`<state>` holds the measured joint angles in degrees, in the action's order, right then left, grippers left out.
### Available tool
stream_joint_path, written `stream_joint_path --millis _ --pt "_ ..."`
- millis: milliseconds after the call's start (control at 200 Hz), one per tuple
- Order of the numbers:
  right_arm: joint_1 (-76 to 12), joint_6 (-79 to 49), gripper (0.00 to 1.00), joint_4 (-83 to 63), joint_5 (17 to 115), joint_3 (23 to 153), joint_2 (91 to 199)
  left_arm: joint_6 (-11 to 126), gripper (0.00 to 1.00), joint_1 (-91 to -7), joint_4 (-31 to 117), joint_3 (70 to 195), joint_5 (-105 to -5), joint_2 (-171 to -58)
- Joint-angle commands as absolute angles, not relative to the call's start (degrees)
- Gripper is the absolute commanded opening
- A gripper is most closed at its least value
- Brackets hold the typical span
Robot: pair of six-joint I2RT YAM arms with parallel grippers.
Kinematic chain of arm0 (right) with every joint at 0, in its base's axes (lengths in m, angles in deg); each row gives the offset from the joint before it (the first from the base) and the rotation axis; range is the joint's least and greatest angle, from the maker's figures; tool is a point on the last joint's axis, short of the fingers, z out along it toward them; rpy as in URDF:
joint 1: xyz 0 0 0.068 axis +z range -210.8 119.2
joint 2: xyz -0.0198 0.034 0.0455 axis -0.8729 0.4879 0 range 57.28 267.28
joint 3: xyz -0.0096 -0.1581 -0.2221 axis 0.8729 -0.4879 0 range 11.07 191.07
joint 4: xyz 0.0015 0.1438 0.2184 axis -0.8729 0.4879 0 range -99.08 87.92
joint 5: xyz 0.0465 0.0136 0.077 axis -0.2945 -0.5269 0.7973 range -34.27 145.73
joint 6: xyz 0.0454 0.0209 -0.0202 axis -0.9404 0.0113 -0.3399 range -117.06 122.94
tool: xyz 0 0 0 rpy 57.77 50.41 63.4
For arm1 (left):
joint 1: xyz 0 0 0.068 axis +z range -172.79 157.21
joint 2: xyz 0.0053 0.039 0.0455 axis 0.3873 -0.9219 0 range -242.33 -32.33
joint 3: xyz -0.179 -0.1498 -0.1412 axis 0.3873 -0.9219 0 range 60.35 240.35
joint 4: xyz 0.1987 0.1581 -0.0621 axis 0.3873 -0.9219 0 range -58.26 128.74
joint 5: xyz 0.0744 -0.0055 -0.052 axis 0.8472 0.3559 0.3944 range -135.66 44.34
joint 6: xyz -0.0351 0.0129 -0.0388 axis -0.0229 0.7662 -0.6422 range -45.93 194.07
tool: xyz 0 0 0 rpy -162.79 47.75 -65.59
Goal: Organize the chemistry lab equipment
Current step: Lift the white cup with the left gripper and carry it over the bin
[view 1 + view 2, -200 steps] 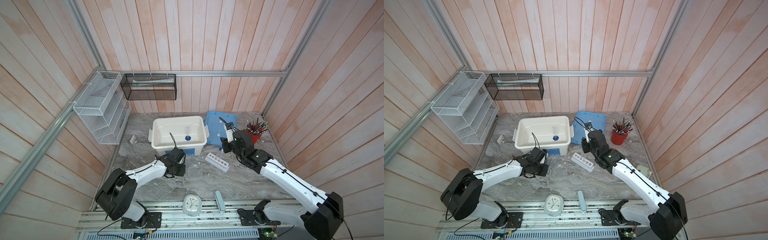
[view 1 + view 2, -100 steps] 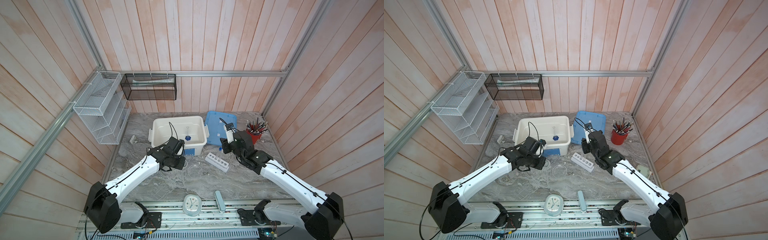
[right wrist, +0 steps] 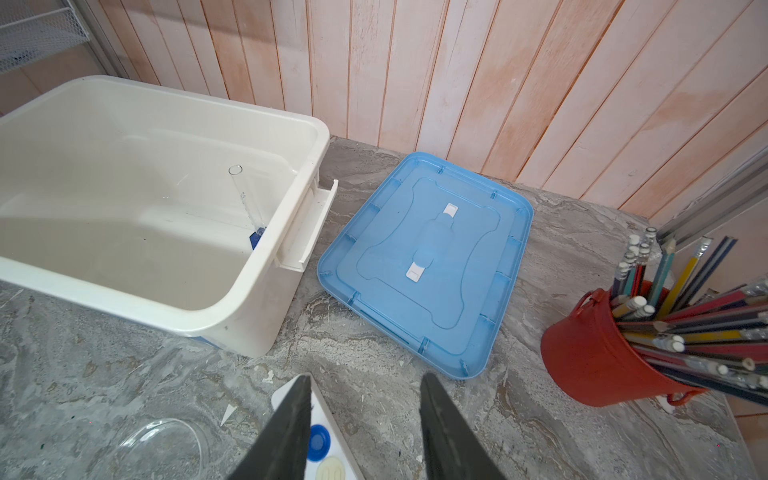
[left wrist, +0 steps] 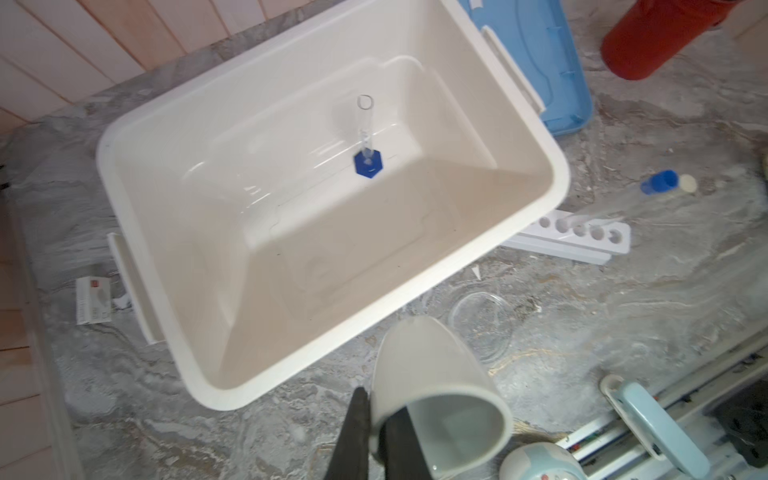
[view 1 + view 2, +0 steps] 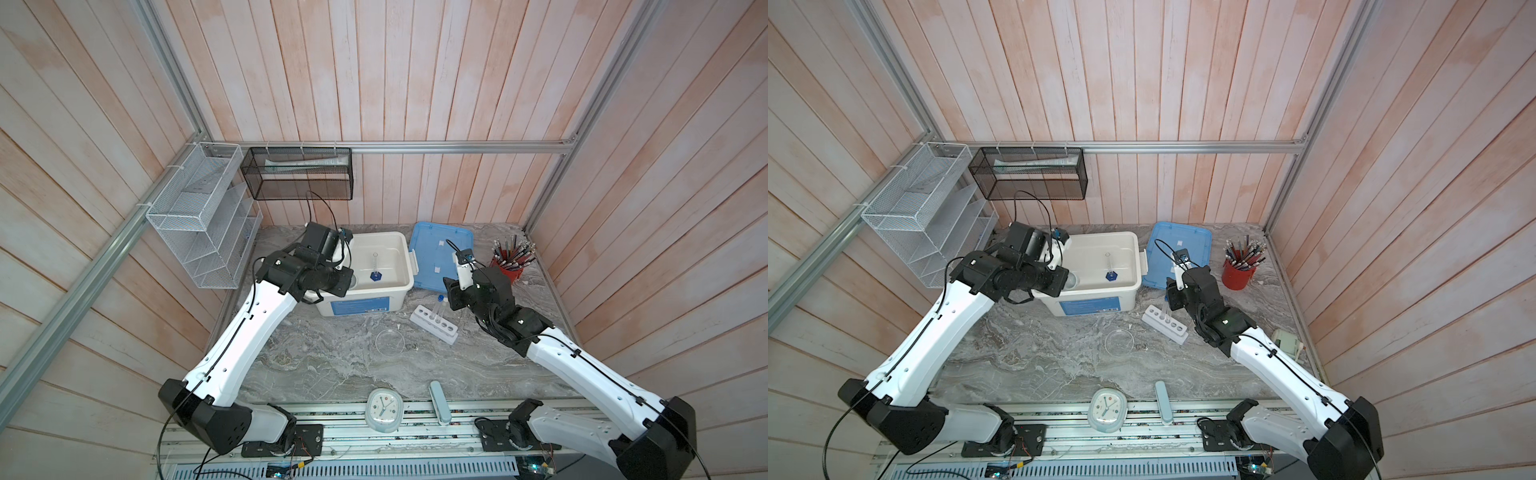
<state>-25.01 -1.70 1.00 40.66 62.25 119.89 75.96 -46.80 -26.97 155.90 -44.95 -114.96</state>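
My left gripper (image 4: 378,419) is shut on the rim of the small white dish (image 4: 436,386), holding it tilted in the air. In both top views the dish (image 5: 1071,280) hangs over the white bin's (image 5: 365,291) front left corner. The blue-hexagon-based clear vessel (image 5: 376,274) stands upright inside the bin. My right gripper (image 3: 365,399) is open, above one end of the white six-hole rack (image 5: 434,324). A blue-capped tube (image 3: 319,442) and a white-capped tube (image 3: 332,469) stand in the rack. The clear petri dish (image 5: 390,341) lies on the table before the bin.
A blue lid (image 5: 436,257) lies flat to the right of the bin. The red cup of pens (image 5: 509,266) stands at the back right. A round white clock (image 5: 383,409) and a pale blue case (image 5: 438,399) sit at the front edge. Wire racks (image 5: 199,216) hang on the left wall.
My left arm has lifted the small white dish from the table in front of the bin up to the bin's front left corner. The right arm has stayed still.
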Motion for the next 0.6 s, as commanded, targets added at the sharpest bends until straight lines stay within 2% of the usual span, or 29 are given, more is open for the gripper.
stream_joint_path --millis 0,150,310,595 --pt "-25.3 -2.2 0.44 -0.6 41.0 61.0 118.0 82.8 0.0 -42.6 -29.6 161.1 -42.8 -119.8" --pt "-25.6 -2.3 0.44 -1.5 42.7 60.7 117.3 85.2 0.0 -38.7 -30.4 169.1 -44.5 -129.6" --pt "-25.7 -2.0 0.44 -2.7 43.7 60.1 116.8 86.7 0.0 -38.4 -33.4 177.4 -44.4 -140.4" --pt "-26.3 -2.1 0.44 -4.3 46.4 58.9 117.9 89.0 0.0 -37.3 -35.6 184.9 -44.0 -150.7"
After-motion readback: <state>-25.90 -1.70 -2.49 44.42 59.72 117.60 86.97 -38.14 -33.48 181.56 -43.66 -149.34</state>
